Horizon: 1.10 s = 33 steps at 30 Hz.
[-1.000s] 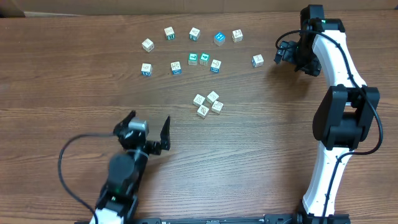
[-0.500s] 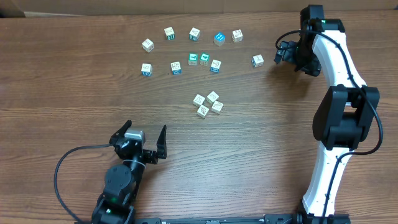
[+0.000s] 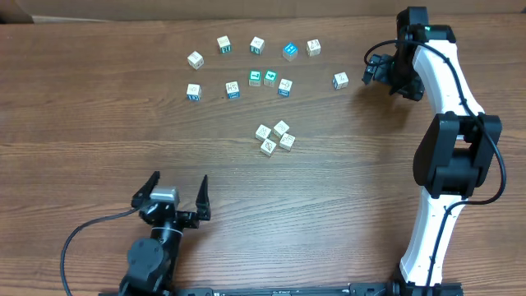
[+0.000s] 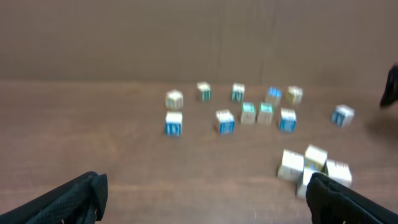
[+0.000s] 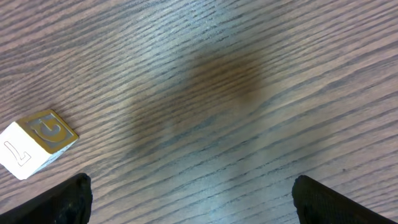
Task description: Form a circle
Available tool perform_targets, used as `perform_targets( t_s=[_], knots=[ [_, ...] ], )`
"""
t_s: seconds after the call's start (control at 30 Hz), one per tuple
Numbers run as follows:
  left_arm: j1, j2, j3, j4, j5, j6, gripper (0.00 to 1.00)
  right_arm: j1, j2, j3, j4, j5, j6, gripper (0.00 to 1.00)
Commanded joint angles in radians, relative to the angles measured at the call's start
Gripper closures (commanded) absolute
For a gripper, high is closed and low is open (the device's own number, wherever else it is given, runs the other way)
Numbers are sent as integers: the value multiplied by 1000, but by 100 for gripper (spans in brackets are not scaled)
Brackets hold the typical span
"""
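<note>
**Both hands empty, four cubes bunched mid-tabletop**

I've got the left hand (image 3: pixel 175 189) raised by the near edge of the brown wood-grain tabletop (image 3: pixel 82 123), fingers spread wide with nothing between them. The right hand (image 3: pixel 371 70) sits toward the far right corner, jaws apart too and empty. A tan-and-white letter cube (image 5: pixel 37 142) lies near it, not touching.

The circle (image 3: pixel 274 137), such as it is, is four small whitish letter cubes pressed together near the middle of the tabletop, more clump than ring. My read is that we're between picks and the ring is barely begun.

Next I'd fetch one from the loose scatter of whitish teal-faced cubes (image 3: pixel 233 90) toward the far edge and set it beside the clump.

The pair of teal-topped cubes (image 3: pixel 263 78) stand close together, so pinching one alone looks awkward. Otherwise I see nothing blocking the way.
</note>
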Motion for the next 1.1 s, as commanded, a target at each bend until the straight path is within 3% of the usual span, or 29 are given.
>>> perform_targets(
  t_s=[0.0, 1.07],
  knots=[
    [18, -28, -3, -5, -3, 1, 1, 0, -24, 22, 2, 2, 4, 0],
    [47, -27, -3, -2, -2, 23, 1, 0, -24, 22, 2, 2, 4, 0]
  ],
)
